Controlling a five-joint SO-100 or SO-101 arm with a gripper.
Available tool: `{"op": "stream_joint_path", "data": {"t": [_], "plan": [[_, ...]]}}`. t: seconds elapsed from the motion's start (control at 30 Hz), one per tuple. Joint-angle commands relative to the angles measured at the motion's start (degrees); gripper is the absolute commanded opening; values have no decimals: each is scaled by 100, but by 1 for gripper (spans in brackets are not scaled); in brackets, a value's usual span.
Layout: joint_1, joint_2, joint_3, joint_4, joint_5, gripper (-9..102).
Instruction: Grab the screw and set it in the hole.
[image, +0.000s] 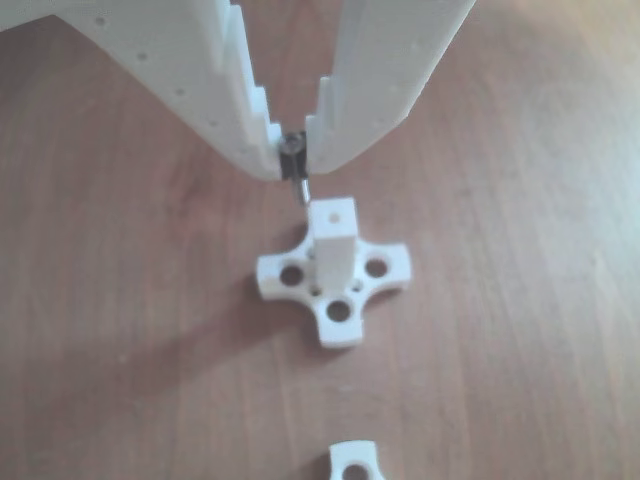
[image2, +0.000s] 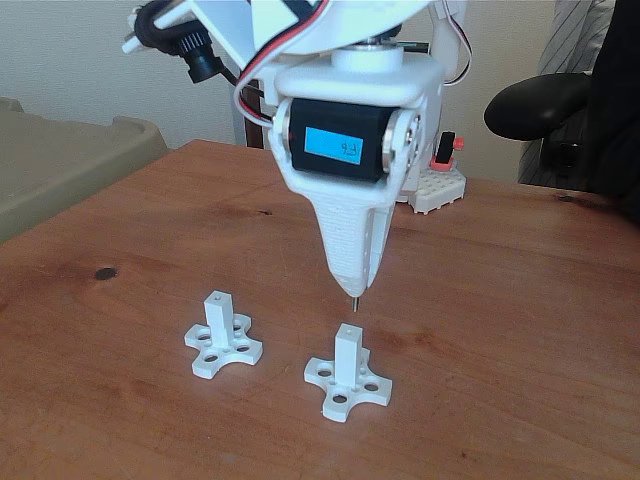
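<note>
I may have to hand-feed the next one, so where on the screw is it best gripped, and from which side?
Grip the screw near its head, coming straight down from above, as the tool does here. It is thin and hangs upright, so a pinch at the top leaves the tip bare, pointing down toward the hole in the post below.

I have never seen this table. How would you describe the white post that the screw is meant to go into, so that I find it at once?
On the wooden table in the fixed view, look straight below the white gripper, which pinches a small screw tip down. There stands a square post on a cross-shaped base with round holes. A second, similar post stands to its left; yours is the one under the screw.
</note>
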Motion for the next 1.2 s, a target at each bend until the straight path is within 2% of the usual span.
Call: {"op": "stream_joint_path", "data": {"t": [0.0, 1.17], "plan": [[18, 79, -369, -114, 26, -4], [53, -316, -809, -26, 35, -4]]}}
